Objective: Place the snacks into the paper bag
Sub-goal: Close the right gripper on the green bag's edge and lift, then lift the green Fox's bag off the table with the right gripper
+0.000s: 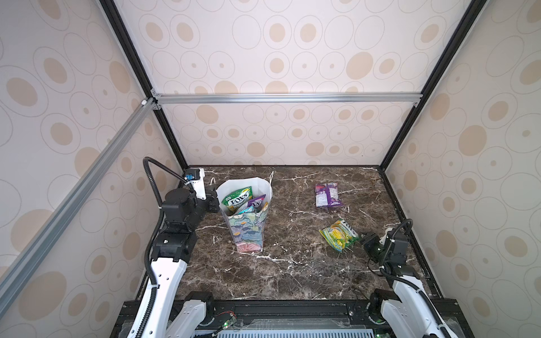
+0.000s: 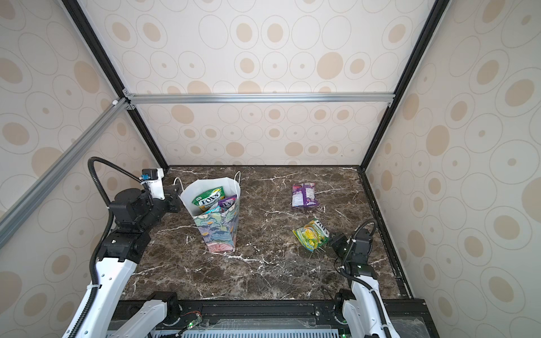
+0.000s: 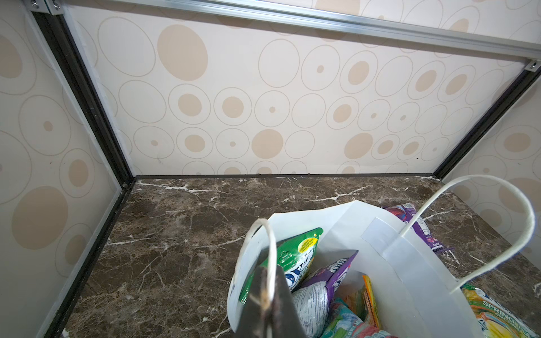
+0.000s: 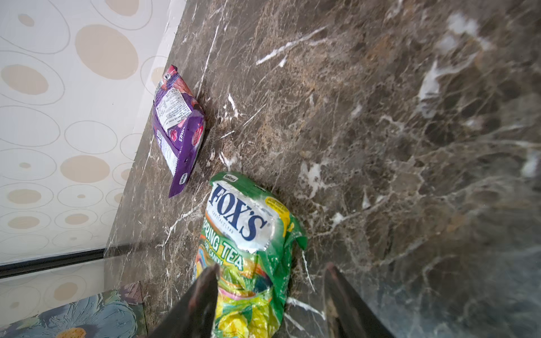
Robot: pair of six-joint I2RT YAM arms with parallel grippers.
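The paper bag (image 1: 248, 231) stands upright at the left of the marble table, floral outside and white inside. In it are a green FOX'S packet (image 1: 237, 199), a purple one (image 1: 257, 202) and teal and orange ones (image 3: 348, 319). My left gripper (image 3: 268, 295) is shut on the bag's near cord handle (image 3: 270, 248) at its left rim. On the table at the right lie two snacks, a purple packet (image 1: 327, 195) and a yellow-green FOX'S packet (image 4: 246, 234). My right gripper (image 4: 272, 269) is open low over the table. The yellow-green packet's near end lies between its fingers.
The bag's far cord handle (image 3: 497, 228) loops up free. The enclosure's right wall (image 1: 439, 204) is close behind my right arm, and the back wall (image 1: 278, 140) runs behind the purple packet. Bare marble (image 1: 292, 234) separates the bag from the two loose packets.
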